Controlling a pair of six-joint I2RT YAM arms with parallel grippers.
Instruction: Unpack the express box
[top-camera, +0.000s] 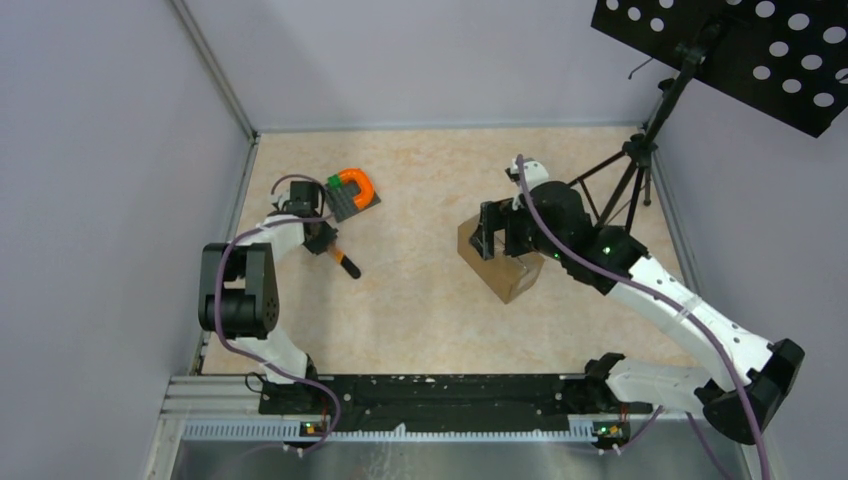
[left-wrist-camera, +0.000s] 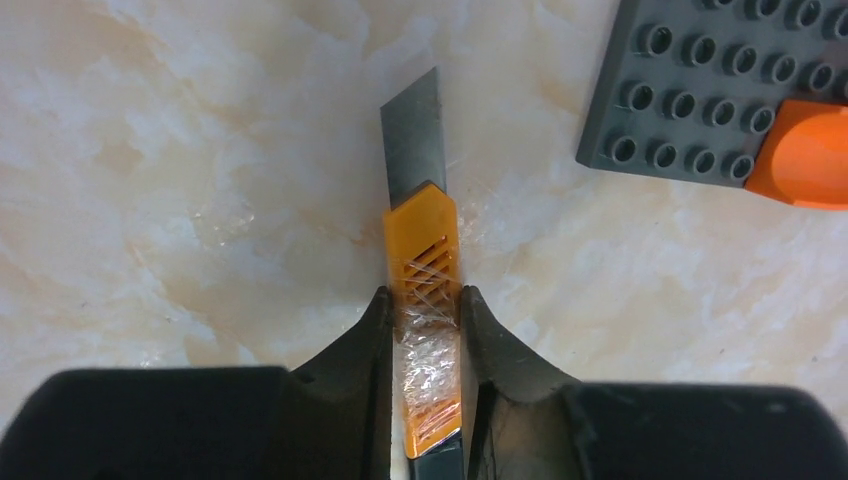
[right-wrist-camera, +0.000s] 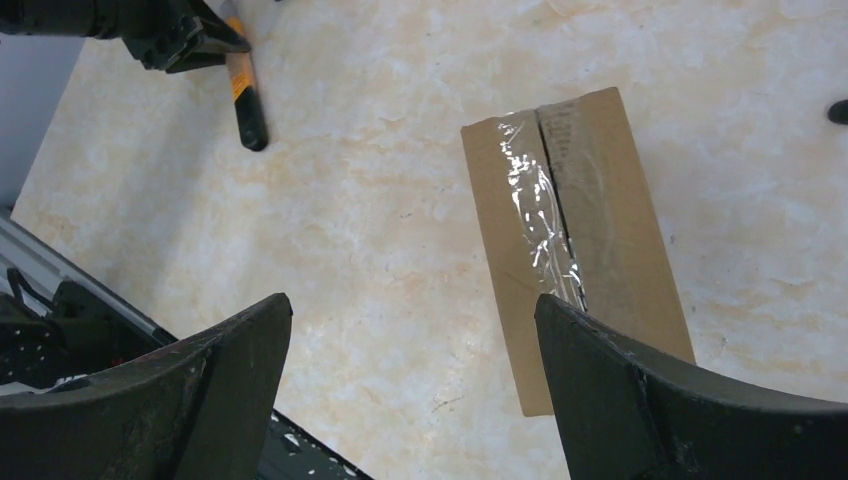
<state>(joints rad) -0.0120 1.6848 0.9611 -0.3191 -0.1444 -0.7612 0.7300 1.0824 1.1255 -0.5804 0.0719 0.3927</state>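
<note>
Broadly, pale lilac walls (top-camera: 100, 150) close in three sides of a beige, marble-patterned tabletop (top-camera: 420, 310). At the far right a black perforated panel (top-camera: 740, 50) hangs over the corner on a tripod (top-camera: 640, 165), whose legs stand just behind the right arm (top-camera: 680, 300).

The box (right-wrist-camera: 600, 220) lies flat right of centre, set at an angle. Its flaps are shut under a strip of clear tape (right-wrist-camera: 535, 210) along the seam. The right claw (right-wrist-camera: 410, 300) hovers above it with jaws spread wide, holding nothing. In the top view it hides part of the box's far end.

Well apart, at the far left, sits a grey studded plate (top-camera: 352, 203) carrying an orange arch (top-camera: 358, 183) and a small green block (top-camera: 334, 182). Just beside the plate, the left claw (left-wrist-camera: 423, 300) is clamped on an orange knife (left-wrist-camera: 425, 250). Its fingers (left-wrist-camera: 375, 330) press both sides of the handle, which is wrapped there in crinkled clear film. The grey blade (left-wrist-camera: 412, 140) is out over bare tabletop, near the plate's corner but not touching it. The knife's black tail points toward the tabletop's near edge, slanting right.
</note>
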